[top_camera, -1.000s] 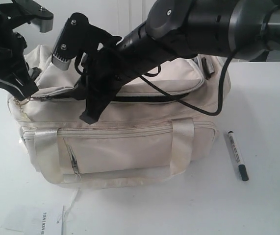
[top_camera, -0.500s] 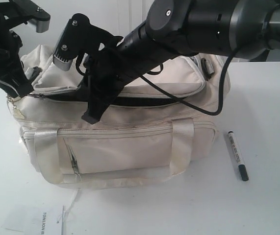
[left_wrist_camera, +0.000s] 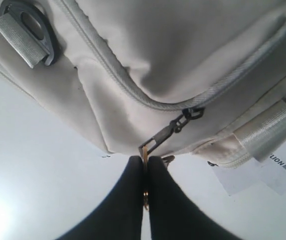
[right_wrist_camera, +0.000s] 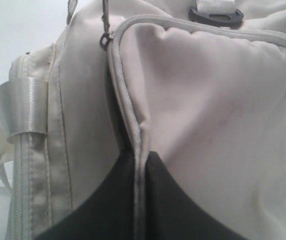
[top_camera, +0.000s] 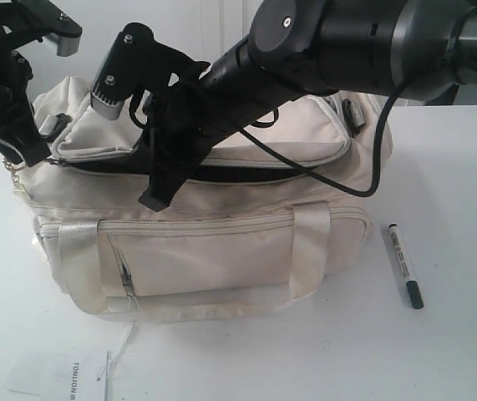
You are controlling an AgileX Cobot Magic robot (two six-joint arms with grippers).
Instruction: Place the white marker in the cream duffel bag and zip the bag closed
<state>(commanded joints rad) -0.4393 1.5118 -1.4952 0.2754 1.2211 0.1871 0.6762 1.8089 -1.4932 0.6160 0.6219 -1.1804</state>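
Left gripper (left_wrist_camera: 146, 162) pinched tight on the dark zip pull (left_wrist_camera: 165, 135) of the soft cream duffel bag (top_camera: 221, 251); right gripper (right_wrist_camera: 138, 155) clamped on its zip edge; black-capped white marker (top_camera: 404, 263) lies well apart from both

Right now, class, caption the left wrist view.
Left gripper shut on the zip pull of the cream duffel bag.

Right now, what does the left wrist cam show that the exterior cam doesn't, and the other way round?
Left wrist only: a close view of the left gripper pinched shut on the zip pull of the cream duffel bag.
Exterior only: the white marker lying on the table to the right of the cream duffel bag, outside it. The right gripper is down on the bag's top, and the main zip gapes open.
Both: the cream duffel bag and the printed paper label beside it.
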